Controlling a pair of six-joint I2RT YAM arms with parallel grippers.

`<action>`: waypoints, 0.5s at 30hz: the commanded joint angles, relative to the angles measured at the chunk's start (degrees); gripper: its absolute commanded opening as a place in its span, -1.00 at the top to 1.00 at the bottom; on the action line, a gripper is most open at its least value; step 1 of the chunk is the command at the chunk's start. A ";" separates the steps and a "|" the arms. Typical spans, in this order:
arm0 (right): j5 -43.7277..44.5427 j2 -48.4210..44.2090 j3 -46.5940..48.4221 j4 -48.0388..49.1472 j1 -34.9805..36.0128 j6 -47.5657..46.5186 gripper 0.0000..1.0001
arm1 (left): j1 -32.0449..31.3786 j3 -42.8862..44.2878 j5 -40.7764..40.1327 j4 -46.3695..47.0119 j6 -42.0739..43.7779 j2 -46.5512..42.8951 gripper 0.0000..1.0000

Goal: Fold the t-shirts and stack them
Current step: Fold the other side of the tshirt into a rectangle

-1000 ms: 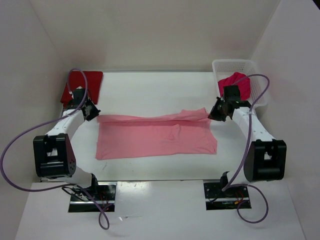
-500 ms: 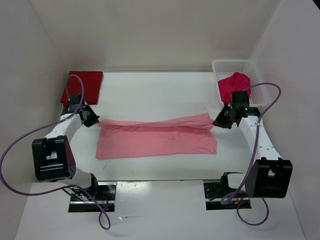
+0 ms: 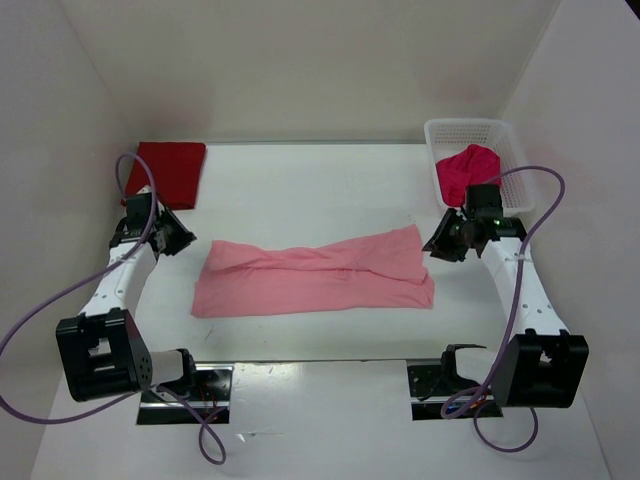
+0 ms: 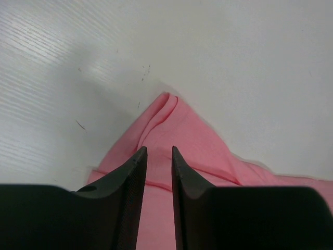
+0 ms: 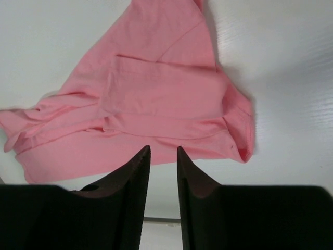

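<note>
No longer stretched taut between the arms: light pink t-shirt [image 3: 315,275] now slumped in soft, wrinkled folds on the middle of the counter [image 3: 310,190]. Let go by left gripper [image 3: 187,240] and right gripper [image 3: 437,246] — each just off one end, jaws parted narrowly, holding nothing. Dark red t-shirt [image 3: 172,170] folded square at far left; magenta t-shirt [image 3: 468,170] bunched in white mesh basket [image 3: 470,128].

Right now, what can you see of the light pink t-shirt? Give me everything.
The light pink t-shirt is soft, thin-looking cloth lying on the white table, stretched left to right between the arms. It is folded lengthwise, the upper layer slanted and wrinkled, its left corner bunched. Nothing lies on it. The left hand and right hand hover at its ends, fingers apart, no cloth between them.
</note>
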 commanded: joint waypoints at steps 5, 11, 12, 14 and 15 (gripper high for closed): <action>-1.54 -1.23 5.73 -5.09 -0.38 -3.68 0.21 | -2.05 1.05 2.15 1.64 1.00 2.24 0.15; 0.20 9.19 4.68 5.43 9.09 -1.49 1.00 | -2.06 -2.64 5.30 1.11 1.01 5.49 -0.09; 1.00 10.79 5.21 7.20 12.85 -0.70 1.00 | -2.06 -3.69 6.00 1.11 0.31 5.49 -0.16; 1.53 13.78 5.99 11.85 15.26 0.00 0.89 | -2.06 -5.01 6.01 1.11 -0.58 4.01 -0.22; -0.12 16.84 6.61 12.83 16.05 0.01 0.86 | -2.06 -5.02 6.01 1.11 -1.27 4.00 -0.25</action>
